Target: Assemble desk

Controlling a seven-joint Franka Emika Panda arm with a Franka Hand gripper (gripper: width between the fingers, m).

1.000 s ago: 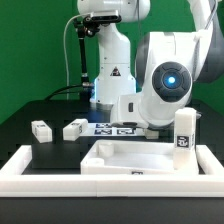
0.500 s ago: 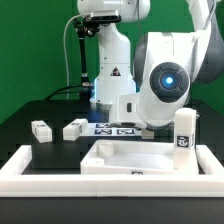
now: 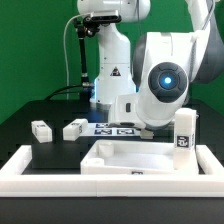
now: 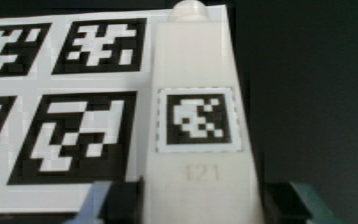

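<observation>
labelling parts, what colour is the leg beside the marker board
White leg, black-and-white square marker; wrist view.

Item one: marker board [image 3: 108, 127], thin, flat and white, lying on the table. In my wrist view I read its black-and-white tags [image 4: 60, 100], set in rows.
Item two: long low white wall [image 3: 40, 184] with turned-up ends, running across the front of the exterior view.
Item three: black table [image 3: 50, 115], bearing both.
Item four: plain green backdrop [image 3: 35, 50] standing behind the table.
</observation>
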